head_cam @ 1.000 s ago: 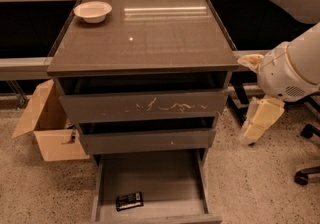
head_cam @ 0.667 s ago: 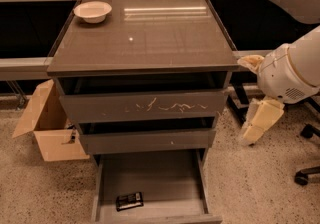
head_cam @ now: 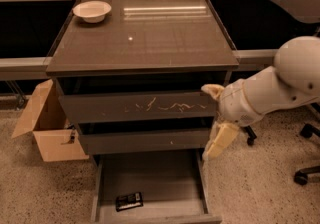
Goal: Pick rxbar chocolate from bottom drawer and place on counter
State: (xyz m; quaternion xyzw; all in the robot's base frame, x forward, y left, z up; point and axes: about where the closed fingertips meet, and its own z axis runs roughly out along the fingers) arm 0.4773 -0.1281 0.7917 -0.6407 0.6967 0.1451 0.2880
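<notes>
The rxbar chocolate [head_cam: 129, 201] lies flat at the open bottom drawer's [head_cam: 150, 170] front left. The pincer [head_cam: 212, 118] hangs released, empty, above that drawer's right wall. Likely light, thin, slick wrapper: pinch across its 2 long edges.

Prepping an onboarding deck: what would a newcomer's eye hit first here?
The bulky white robot arm at right stands out first, its cream two-finger gripper open just right of the scratched drawer front. Next, the pulled-out grey-brown bottom drawer at the lower edge, with the small black rxbar chocolate packet lying near its front left. A white bowl sits at the back left corner of the glossy grey-brown counter.
</notes>
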